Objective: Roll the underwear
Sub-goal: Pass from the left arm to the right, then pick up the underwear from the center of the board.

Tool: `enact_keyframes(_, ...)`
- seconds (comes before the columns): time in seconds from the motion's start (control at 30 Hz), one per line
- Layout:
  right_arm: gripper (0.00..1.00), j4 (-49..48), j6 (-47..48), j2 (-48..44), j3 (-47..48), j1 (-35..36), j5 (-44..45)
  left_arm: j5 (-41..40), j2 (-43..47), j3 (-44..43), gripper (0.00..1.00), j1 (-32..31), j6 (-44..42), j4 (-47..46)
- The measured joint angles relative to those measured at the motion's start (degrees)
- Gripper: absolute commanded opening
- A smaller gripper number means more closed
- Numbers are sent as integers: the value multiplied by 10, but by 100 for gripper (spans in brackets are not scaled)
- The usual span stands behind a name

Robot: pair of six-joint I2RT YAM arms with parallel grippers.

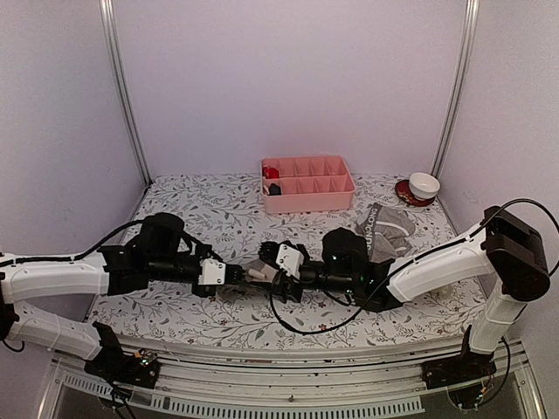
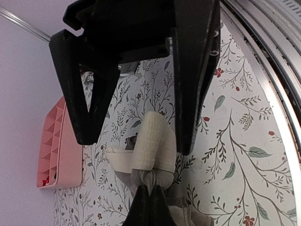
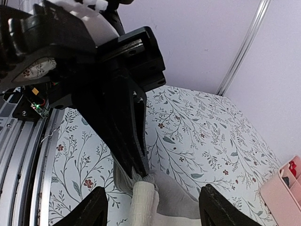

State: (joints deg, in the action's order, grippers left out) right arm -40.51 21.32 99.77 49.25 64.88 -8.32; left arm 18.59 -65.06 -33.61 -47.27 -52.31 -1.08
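Observation:
The grey briefs with a pale waistband (image 1: 256,271) hang bunched above the table's front middle, between my two grippers. My left gripper (image 1: 244,274) is shut on a pinch of their grey cloth. In the left wrist view its fingertips (image 2: 148,200) clamp the fabric just below the rolled pale waistband (image 2: 153,141). My right gripper (image 1: 269,264) faces it from the right, open, its fingers straddling the bundle without touching. In the right wrist view the briefs (image 3: 188,200) sit between the spread right gripper (image 3: 155,211). The grey boxer-briefs with a dark lettered waistband (image 1: 385,229) lie crumpled at the right.
A pink divided tray (image 1: 307,183) stands at the back middle with small red and dark items in its left cells. A white bowl on a red saucer (image 1: 424,185) sits at the back right. The metal front rail (image 3: 19,155) runs in front of the grippers.

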Motion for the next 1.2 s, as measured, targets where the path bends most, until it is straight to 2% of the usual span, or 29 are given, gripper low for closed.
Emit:
enact_keyframes(0.23,36,38,-35,17,21,0,6,-1,6,8,0,-1,0,-9)
enact_keyframes(0.37,4,59,-45,20,28,0,10,-2,7,10,0,-1,0,-15)
enact_keyframes(0.43,2,66,-47,20,29,0,10,-2,7,12,0,-1,0,-17)
enact_keyframes(0.47,2,69,-49,20,29,0,9,-3,7,13,6,-2,0,-17)
enact_keyframes(0.5,2,71,-50,20,30,0,8,-3,7,14,25,-2,0,-17)
enact_keyframes(0.53,2,74,-51,20,30,0,7,-5,7,15,51,-2,1,-18)
enact_keyframes(0.57,2,75,-52,20,30,0,7,-8,7,15,73,-2,-3,-18)
enact_keyframes(0.6,2,77,-53,20,30,0,7,-12,7,15,87,-2,-2,-17)
enact_keyframes(0.63,2,79,-54,20,30,0,9,-15,7,15,96,-2,-2,-16)
enact_keyframes(0.97,2,97,-59,12,30,0,59,10,-1,-38,98,28,36,80)
enact_keyframes(1.2,2,107,-66,12,30,0,92,16,-65,-57,91,33,91,132)
